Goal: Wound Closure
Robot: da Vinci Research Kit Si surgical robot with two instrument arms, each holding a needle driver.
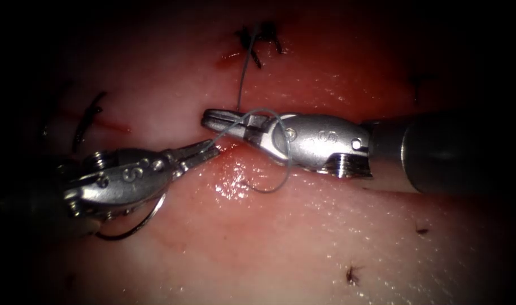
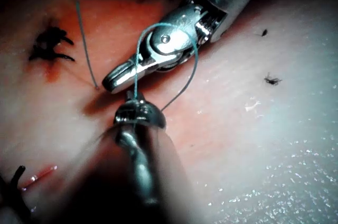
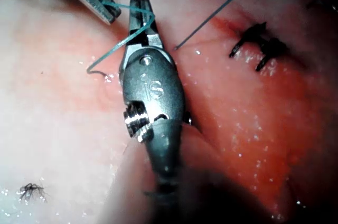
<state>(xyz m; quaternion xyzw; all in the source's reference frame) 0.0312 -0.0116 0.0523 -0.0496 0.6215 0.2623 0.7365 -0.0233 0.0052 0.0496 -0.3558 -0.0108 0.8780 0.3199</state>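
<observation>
The right gripper (image 1: 213,120) comes in level, its long axis running across the tissue (image 1: 303,243) with the tip pointing at the left gripper (image 1: 210,150). Its jaws look closed, though whether anything is pinched between them cannot be made out. The thread (image 1: 280,164) is wound around this gripper: one loop crosses over its jaws just behind the tip and hangs down below the wrist onto the tissue, pale grey-blue and thin, curving in a loose bow. From beside the jaws a second strand rises straight away to the dark knotted stitch (image 1: 258,39) well above the right gripper.

The left gripper points up and toward the right gripper, its tip just below and nearly touching the other tip. Its narrow jaws are closed on the thread, seen in the right wrist view as a taut teal line running from the left tip (image 3: 108,15) to the wrapped jaws (image 3: 142,15).

The needle (image 1: 136,223) lies under the left gripper's wrist, a thin silver arc with its curve bowing downward, lying free on the tissue and held by neither gripper. Red fluid (image 1: 235,169) glistens on the cut just below the two tips. Another dark stitch (image 1: 88,118) sits above the left gripper.
</observation>
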